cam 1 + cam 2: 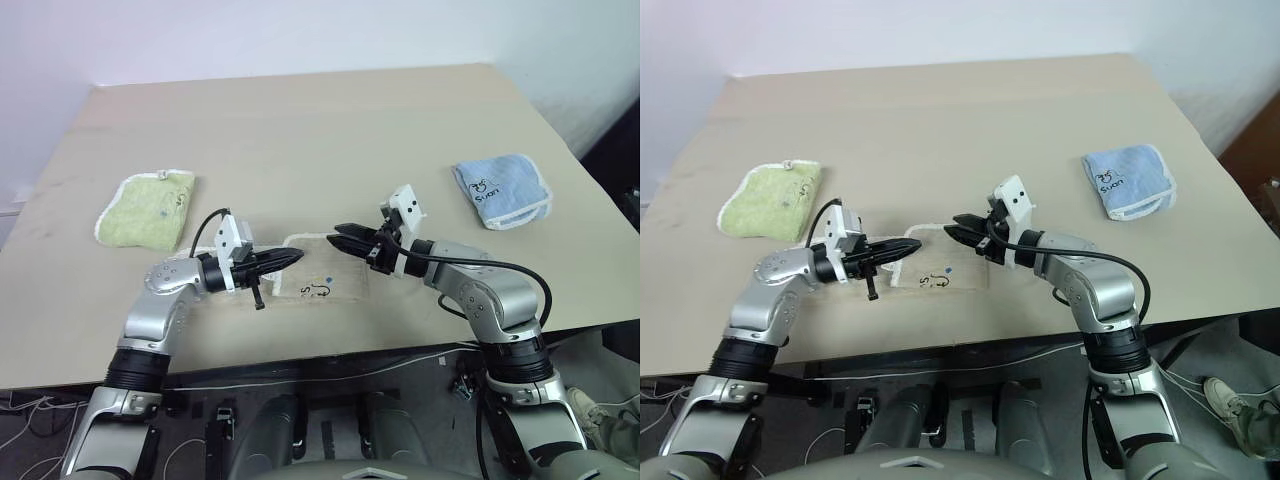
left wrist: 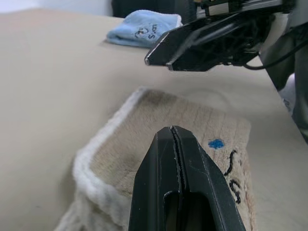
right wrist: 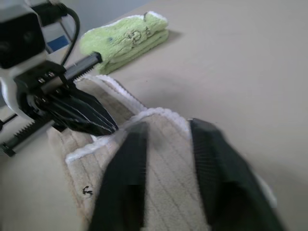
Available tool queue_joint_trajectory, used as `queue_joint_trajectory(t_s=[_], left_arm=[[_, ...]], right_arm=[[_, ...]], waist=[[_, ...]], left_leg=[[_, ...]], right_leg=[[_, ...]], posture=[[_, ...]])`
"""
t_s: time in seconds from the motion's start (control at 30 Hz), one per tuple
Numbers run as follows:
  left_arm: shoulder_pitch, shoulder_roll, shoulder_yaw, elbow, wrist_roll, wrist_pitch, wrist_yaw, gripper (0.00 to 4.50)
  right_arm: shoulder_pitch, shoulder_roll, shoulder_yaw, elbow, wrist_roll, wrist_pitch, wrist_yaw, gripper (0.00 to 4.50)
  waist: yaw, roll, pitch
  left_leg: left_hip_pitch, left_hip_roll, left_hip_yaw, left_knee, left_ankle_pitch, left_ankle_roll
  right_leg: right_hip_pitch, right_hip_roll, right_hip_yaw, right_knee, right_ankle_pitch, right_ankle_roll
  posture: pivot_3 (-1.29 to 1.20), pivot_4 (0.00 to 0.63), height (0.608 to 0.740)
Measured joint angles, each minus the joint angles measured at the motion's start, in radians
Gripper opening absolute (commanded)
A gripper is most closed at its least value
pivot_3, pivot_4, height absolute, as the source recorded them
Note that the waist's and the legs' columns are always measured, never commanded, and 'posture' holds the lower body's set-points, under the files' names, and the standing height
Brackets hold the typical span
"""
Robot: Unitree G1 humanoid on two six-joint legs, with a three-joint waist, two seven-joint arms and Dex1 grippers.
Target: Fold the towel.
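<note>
Beige terry towel with white edging (image 1: 322, 283) sits partly folded near the table's (image 1: 300, 130) front edge. Left gripper (image 1: 296, 257) pinched closed, empty; right gripper (image 1: 336, 236) fingers apart, both hovering above it. Green cloth (image 1: 148, 206) left, blue cloth (image 1: 500, 188) right, well clear.

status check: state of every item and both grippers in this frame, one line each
towel: beige, only partly folded, flat on the table between the grippers, held by neither.
green towel: folded, lying on the table.
blue towel: folded, lying on the table.
left gripper: shut, empty, above the towel.
right gripper: fingers apart, empty, above the towel.
</note>
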Motion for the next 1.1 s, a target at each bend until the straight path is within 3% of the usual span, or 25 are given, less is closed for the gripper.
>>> queue_joint_trajectory(t_s=[0.03, 0.23, 0.43, 0.53, 0.6, 0.8, 0.83, 0.93, 1.1], left_arm=[[-0.004, -0.005, -0.003, 0.004, 0.004, -0.003, 0.001, 0.0], [-0.04, -0.06, -0.014, 0.052, 0.044, -0.044, 0.029, 0.0], [0.031, -0.04, -0.101, 0.059, 0.142, -0.058, 0.033, 0.0], [0.056, -0.013, -0.12, 0.01, 0.169, -0.051, 0.043, 0.0], [0.081, -0.011, -0.123, -0.019, 0.17, -0.03, 0.052, 0.0], [0.086, -0.042, -0.069, -0.053, 0.102, 0.05, 0.111, 0.0], [0.086, -0.033, -0.055, -0.073, 0.081, 0.071, 0.11, 0.37], [0.089, 0.034, 0.015, -0.164, -0.008, 0.18, 0.11, 1.18], [0.166, 0.178, 0.172, -0.327, -0.16, 0.387, 0.126, 2.94]], right_arm=[[0.0, 0.001, 0.0, 0.0, 0.007, -0.003, 0.005, 0.03], [-0.002, 0.042, 0.028, 0.107, -0.017, -0.074, 0.007, 0.03], [0.057, 0.092, 0.111, 0.27, -0.16, -0.249, -0.041, 0.03], [0.07, 0.092, 0.14, 0.282, -0.207, -0.317, -0.042, 0.03], [0.079, 0.087, 0.158, 0.29, -0.234, -0.346, -0.04, 0.03], [0.062, 0.076, 0.143, 0.287, -0.22, -0.321, 0.012, 0.03], [0.061, 0.067, 0.139, 0.277, -0.204, -0.303, 0.03, 0.0], [0.056, 0.025, 0.12, 0.212, -0.145, -0.236, 0.087, 0.59], [0.01, -0.074, 0.091, 0.084, -0.068, -0.159, 0.18, 2.29]], waist=[[0.0, 0.0, 0.0], [0.0, 0.0, 0.0], [-0.004, 0.0, 0.0], [-0.005, -0.001, -0.001], [-0.005, -0.001, -0.001], [-0.004, -0.001, -0.001], [-0.003, -0.001, -0.001], [-0.005, -0.001, -0.001], [-0.005, -0.001, -0.001]], left_leg=[[0.0, 0.0, 0.0, 0.0, 0.0, 0.0], [0.0, 0.0, 0.0, 0.0, 0.0, 0.0], [0.0, 0.0, 0.0, -0.001, 0.0, 0.0], [0.008, 0.0, 0.0, -0.001, -0.001, -0.002], [0.018, 0.0, 0.0, -0.004, -0.002, -0.002], [0.018, 0.001, -0.001, -0.003, -0.002, -0.002], [0.017, 0.001, -0.001, -0.003, -0.002, -0.002], [0.012, 0.001, -0.001, -0.002, -0.001, -0.002], [0.013, 0.001, -0.001, -0.003, -0.002, -0.002]], right_leg=[[0.0, 0.0, 0.0, 0.0, 0.0, 0.0], [0.0, 0.0, 0.0, 0.0, 0.0, 0.0], [0.0, 0.0, 0.0, 0.001, 0.0, 0.0], [0.008, 0.0, 0.0, 0.0, 0.0, 0.0], [0.015, 0.0, 0.0, -0.004, -0.002, -0.003], [0.015, 0.0, 0.0, -0.004, -0.002, -0.003], [0.015, 0.0, 0.0, -0.003, -0.002, -0.002], [0.012, 0.001, 0.0, -0.002, 0.0, 0.0], [0.012, 0.0, 0.0, -0.004, -0.002, -0.003]], posture=[[0.0, 0.15, 0.74], [0.0, 0.15, 0.74], [0.0, 0.15, 0.74], [0.0, 0.15, 0.74], [0.0, 0.15, 0.74], [0.0, 0.15, 0.74], [0.0, 0.15, 0.74], [0.0, 0.15, 0.74], [0.0, 0.15, 0.74]])
